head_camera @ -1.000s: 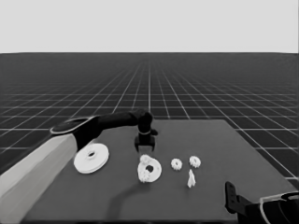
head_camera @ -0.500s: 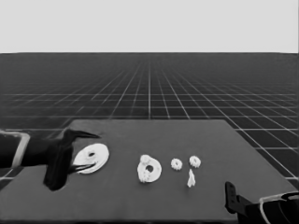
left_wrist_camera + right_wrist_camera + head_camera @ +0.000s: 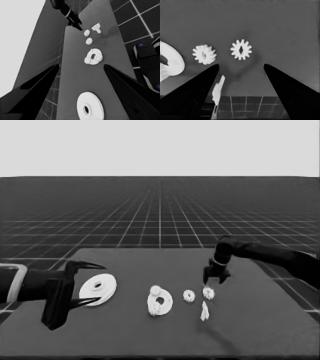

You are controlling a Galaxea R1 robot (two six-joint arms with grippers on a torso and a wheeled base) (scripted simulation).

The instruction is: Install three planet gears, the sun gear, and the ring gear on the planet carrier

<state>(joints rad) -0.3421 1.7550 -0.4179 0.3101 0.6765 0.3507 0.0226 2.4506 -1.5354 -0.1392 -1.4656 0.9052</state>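
While the left end effector (image 3: 85, 284) waits spread, right end effector (image 3: 216, 279) wide apart above a planet gear (image 3: 208, 293), touching nothing

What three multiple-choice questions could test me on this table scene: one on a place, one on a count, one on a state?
1. Where is the right hand?
A. Above the gear farthest right
B. Over the larger round part
C. Off the table

2. How many gears lie loose on the table, clear of the smaller round part?
A. None
B. Two
C. Four

3. How are the right hand's fingers?
A. Shut on a gear
B. Shut on the thin white piece
C. Open, holding nothing

Answers:
1 A: the head view shows it just over that gear.
2 B: the second loose gear lies beside it.
3 C: the right wrist view shows the fingers spread, the gear lying between them on the table.
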